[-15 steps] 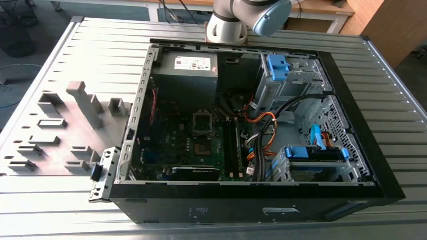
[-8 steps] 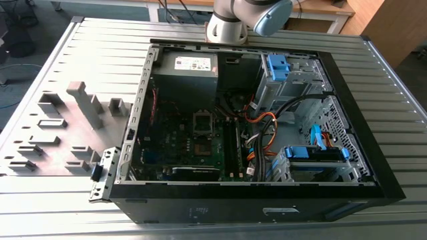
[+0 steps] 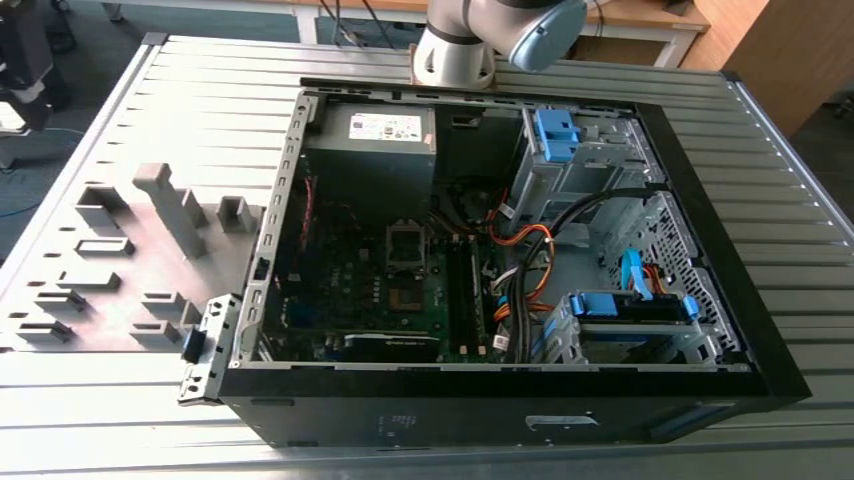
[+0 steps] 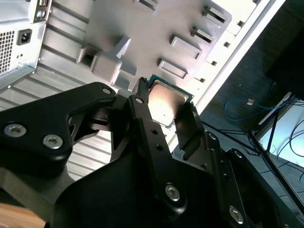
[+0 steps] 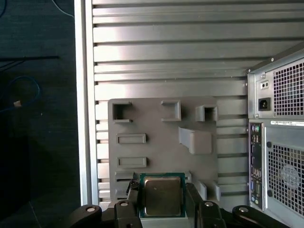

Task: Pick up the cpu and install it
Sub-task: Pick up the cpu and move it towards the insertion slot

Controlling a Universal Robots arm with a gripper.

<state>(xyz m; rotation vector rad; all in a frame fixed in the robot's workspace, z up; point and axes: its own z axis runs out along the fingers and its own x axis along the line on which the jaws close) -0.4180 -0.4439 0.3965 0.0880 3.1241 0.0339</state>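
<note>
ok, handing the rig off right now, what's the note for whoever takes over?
Gripper: shut on the cpu, a finger on each of two opposite edges, metal top facing the wrist cameras.
Cpu: looks lifted off the grey parts tray, which lies behind it in both wrist views, next to the rear of the PC case.
Done: cpu picked up.
Left: the install. The cpu is not yet at the motherboard inside the open case.
</note>
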